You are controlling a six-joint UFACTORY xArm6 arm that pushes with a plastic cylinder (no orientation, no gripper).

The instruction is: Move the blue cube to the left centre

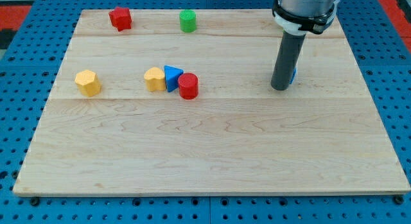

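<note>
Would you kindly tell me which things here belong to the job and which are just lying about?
Belong to the job:
blue cube, mostly hidden behind the rod
my tip, against that cube's left side

Lying about:
red star-like block
green cylinder
yellow hexagon
yellow block
blue triangle
red cylinder

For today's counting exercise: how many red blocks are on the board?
2: a red block near the view's top left, and a red cylinder mid-board, touching the blue wedge.
</note>
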